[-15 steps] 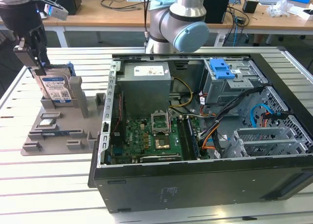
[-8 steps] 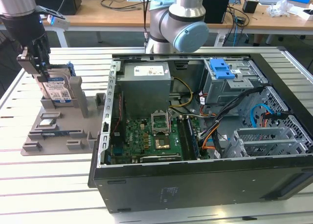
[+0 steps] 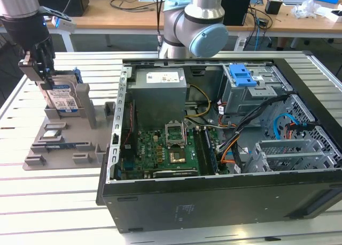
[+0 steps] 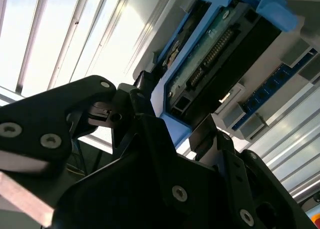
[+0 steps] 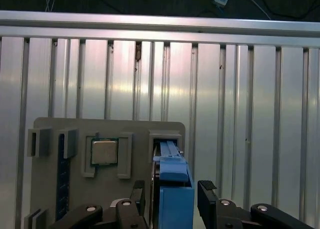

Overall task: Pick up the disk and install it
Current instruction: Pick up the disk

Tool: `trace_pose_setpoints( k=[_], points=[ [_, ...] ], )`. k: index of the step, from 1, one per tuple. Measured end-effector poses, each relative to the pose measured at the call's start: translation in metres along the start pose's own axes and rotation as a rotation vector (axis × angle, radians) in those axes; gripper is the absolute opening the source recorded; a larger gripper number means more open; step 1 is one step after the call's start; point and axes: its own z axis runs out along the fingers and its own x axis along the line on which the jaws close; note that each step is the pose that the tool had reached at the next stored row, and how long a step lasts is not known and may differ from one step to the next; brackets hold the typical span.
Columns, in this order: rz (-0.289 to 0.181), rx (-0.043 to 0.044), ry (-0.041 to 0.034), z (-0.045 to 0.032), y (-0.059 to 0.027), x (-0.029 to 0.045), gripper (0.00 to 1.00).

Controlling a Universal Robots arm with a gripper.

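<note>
1. The silver-grey rectangular disk [image 3: 63, 99] in its blue plastic carrier stands upright in a grey holder [image 3: 69, 140], at the exterior view's left.
2. The black claw [image 5: 172, 190], spread, straddles its top edge from above.

Exterior view high, wide, both wrist views close on disk [image 4: 220, 54]

At the upper left of the frame, the gripper [image 3: 41, 74] sits at the top edge of the disk [image 3: 63, 98], which stands on edge in a grey holder tray [image 3: 59, 143] on the slatted metal table [image 3: 53, 202]. An open computer case [image 3: 214, 202] occupies the centre and right, with an arm joint [image 3: 197, 25] at top centre.
</note>
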Motion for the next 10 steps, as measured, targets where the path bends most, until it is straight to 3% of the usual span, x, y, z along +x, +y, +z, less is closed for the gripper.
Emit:
trace_pose_setpoints(
  k=[2, 3, 10],
  points=[
    [0.000, 0.0000, 0.0000, 0.0000, 0.0000, 0.0000, 0.53],
    [0.000, -0.0001, -0.0001, 0.0000, 0.0000, 0.0000, 0.40],
    [0.000, -0.0001, 0.0000, 0.0001, 0.0000, 0.0000, 0.37]
  ],
)
